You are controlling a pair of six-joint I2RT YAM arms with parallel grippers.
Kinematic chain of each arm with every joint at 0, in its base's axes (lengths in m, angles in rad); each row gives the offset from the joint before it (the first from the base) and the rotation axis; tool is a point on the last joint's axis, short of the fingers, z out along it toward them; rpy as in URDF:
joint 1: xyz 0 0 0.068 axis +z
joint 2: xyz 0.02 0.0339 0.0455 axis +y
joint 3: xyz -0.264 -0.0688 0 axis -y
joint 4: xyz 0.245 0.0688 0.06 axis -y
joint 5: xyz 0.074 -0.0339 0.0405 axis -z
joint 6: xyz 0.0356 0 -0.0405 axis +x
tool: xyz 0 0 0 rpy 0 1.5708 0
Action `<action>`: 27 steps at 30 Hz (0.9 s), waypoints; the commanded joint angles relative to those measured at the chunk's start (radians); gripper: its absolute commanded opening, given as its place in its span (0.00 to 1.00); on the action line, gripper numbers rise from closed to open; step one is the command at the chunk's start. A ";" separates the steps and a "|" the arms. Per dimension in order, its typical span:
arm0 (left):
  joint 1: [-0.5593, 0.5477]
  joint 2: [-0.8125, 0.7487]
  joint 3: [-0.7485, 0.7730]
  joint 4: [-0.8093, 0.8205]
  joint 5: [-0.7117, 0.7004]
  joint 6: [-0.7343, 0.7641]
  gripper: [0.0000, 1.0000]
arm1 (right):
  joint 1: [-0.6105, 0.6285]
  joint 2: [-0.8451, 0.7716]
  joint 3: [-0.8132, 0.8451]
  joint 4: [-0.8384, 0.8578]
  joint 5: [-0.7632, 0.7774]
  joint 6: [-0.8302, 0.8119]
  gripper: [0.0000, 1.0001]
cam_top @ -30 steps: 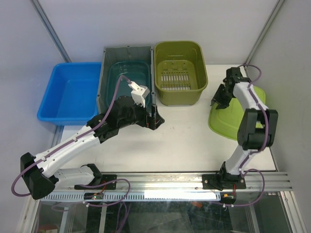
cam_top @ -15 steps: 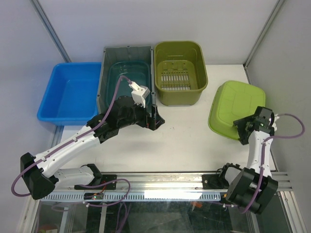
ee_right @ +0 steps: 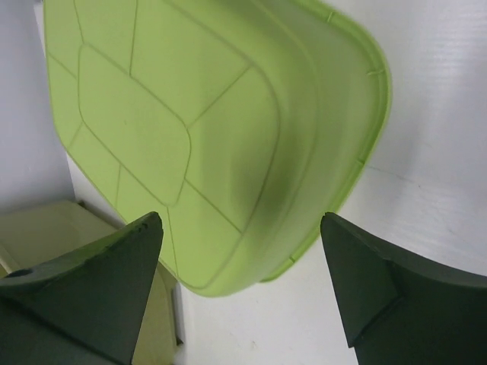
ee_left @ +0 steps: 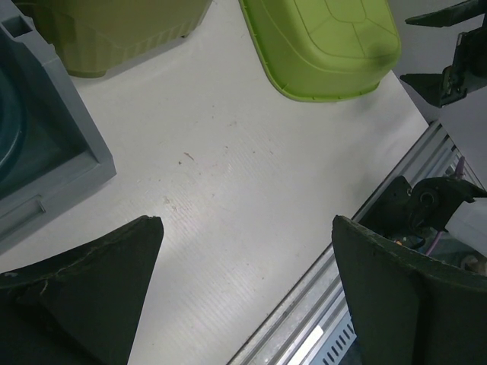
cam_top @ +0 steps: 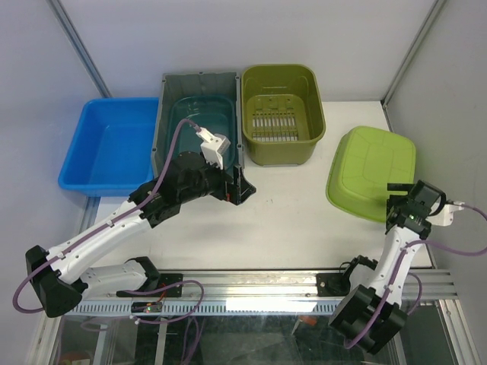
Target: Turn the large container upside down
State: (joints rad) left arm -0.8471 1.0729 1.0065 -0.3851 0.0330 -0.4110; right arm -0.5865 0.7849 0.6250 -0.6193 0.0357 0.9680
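Note:
The large lime-green container (cam_top: 371, 172) lies upside down, bottom up, on the white table at the right. It also shows in the right wrist view (ee_right: 190, 129) and the left wrist view (ee_left: 327, 38). My right gripper (cam_top: 397, 202) is open and empty, just off the container's near edge and apart from it; in its own view the gripper (ee_right: 240, 281) has its jaws spread wide. My left gripper (cam_top: 242, 186) is open and empty above the table, by the front right corner of the grey container (cam_top: 199, 122); in the left wrist view the gripper (ee_left: 247, 289) holds nothing.
The grey container holds a teal tub (cam_top: 200, 122). An olive slotted basket (cam_top: 280, 112) stands beside it at the back, and a blue bin (cam_top: 110, 144) at the back left. A metal rail (cam_top: 251, 283) runs along the near edge.
My right arm has pulled back from over the lime container to the near right, jaws open. The container now lies flat, bottom up. The left arm has barely moved.

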 commanded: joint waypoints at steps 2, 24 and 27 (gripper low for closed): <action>0.002 -0.009 0.013 0.012 0.028 0.015 0.99 | -0.072 0.089 -0.020 0.122 0.046 0.117 0.89; 0.002 0.062 0.039 0.017 0.010 0.021 0.99 | 0.050 0.647 0.146 0.542 0.071 0.083 0.62; 0.003 0.066 0.042 0.017 -0.004 0.019 0.99 | 0.110 0.675 0.217 0.510 0.088 0.068 0.69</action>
State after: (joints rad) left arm -0.8471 1.1381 1.0073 -0.3969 0.0345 -0.4023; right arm -0.5430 1.4303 0.7582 -0.1173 0.0662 1.0752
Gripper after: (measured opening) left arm 0.990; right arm 0.650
